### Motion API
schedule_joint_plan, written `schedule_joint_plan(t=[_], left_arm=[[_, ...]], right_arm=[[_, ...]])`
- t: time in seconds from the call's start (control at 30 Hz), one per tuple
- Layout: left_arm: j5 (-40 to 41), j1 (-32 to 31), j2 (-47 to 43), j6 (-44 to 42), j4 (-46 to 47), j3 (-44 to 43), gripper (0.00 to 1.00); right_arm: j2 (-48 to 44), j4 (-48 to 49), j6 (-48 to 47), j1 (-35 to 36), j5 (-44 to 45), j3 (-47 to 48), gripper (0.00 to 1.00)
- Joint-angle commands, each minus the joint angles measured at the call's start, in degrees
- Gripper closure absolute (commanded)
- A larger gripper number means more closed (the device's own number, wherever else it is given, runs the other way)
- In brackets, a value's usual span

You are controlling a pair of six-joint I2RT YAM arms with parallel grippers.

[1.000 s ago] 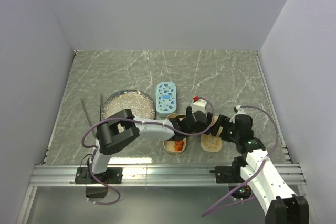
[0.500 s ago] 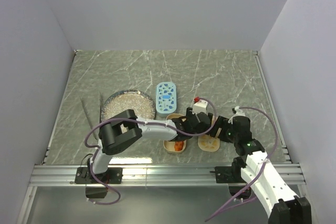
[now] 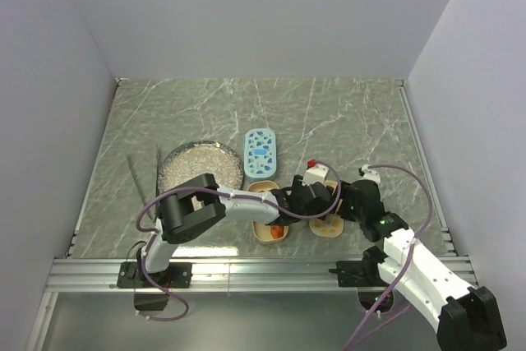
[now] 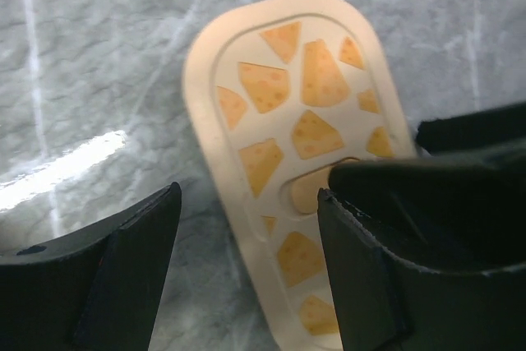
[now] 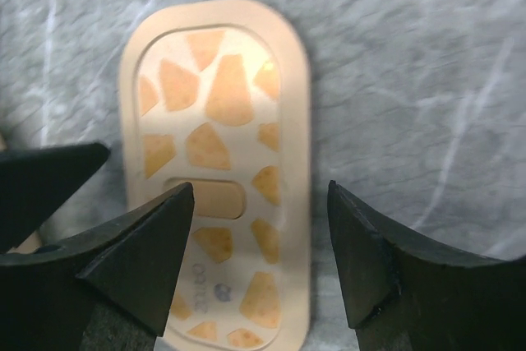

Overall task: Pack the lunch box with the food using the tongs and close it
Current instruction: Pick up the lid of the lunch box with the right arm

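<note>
The left pincer (image 4: 251, 203) and right pincer (image 5: 261, 195) are both hanging released, jaws apart, over the orange-patterned lid (image 5: 222, 121) lying flat on the desk (image 3: 353, 129). The food (image 3: 279, 230) is sitting in the tub (image 3: 261, 237) beside it.

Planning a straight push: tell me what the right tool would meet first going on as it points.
The orange lid, lying flat on the table right ahead of the open right tool; depth is unclear, but nothing shows between.
</note>
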State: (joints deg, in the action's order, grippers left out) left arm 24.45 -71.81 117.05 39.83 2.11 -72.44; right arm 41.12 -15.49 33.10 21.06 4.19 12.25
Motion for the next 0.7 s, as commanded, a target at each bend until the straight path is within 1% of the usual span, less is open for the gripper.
schedule_joint_plan(t=[0.0, 0.1, 0.2, 0.3, 0.33, 0.37, 0.4, 0.43, 0.5, 0.53, 0.6, 0.63, 0.67], left_arm=[[-25.15, -6.76, 4.15, 6.31, 11.77, -0.68, 0.24], [-25.85, -6.33, 3.80, 6.31, 13.70, -0.07, 0.25], [-27.17, -5.62, 3.01, 6.92, 15.90, 1.86, 0.29], [-29.10, -5.01, 1.78, 7.54, 20.11, 4.41, 0.34], [-30.24, -5.01, 1.51, 7.54, 22.13, 5.03, 0.36], [-30.86, -4.92, 1.25, 7.54, 22.93, 5.82, 0.34], [-31.56, -4.92, 0.90, 7.54, 23.55, 6.00, 0.35], [-33.22, -5.00, 0.89, 7.45, 24.25, 6.26, 0.39], [-34.02, -4.92, 1.07, 7.63, 25.84, 6.26, 0.46], [-34.38, -5.00, 1.51, 7.54, 25.84, 6.18, 0.52], [-35.43, -4.83, 2.03, 7.36, 26.54, 5.82, 0.60], [-35.69, -4.74, 2.12, 7.54, 26.98, 6.00, 0.67], [-36.31, -4.65, 2.12, 7.71, 27.50, 6.17, 0.69]], right_arm=[[1.42, 5.29, 7.85, 3.02, -7.96, 1.11, 0.23], [2.29, 6.52, 8.20, 3.28, -9.10, 1.20, 0.23], [4.40, 8.45, 7.77, 3.37, -10.95, 1.81, 0.23], [7.38, 11.35, 6.28, 3.29, -14.72, 2.42, 0.23], [9.83, 11.88, 5.92, 3.46, -15.25, 2.77, 0.23], [11.07, 12.40, 5.75, 3.46, -15.78, 2.95, 0.23], [12.30, 13.28, 5.66, 3.46, -17.18, 2.87, 0.23], [14.23, 15.20, 5.74, 3.46, -17.89, 2.78, 0.24], [15.65, 17.14, 6.10, 3.64, -19.30, 2.43, 0.27], [16.44, 18.11, 6.10, 3.73, -19.48, 2.34, 0.27], [16.53, 18.12, 5.66, 3.81, -19.30, 2.43, 0.29], [16.18, 18.12, 5.48, 3.99, -19.56, 2.34, 0.30], [15.75, 18.12, 5.39, 3.99, -19.74, 2.34, 0.32]])
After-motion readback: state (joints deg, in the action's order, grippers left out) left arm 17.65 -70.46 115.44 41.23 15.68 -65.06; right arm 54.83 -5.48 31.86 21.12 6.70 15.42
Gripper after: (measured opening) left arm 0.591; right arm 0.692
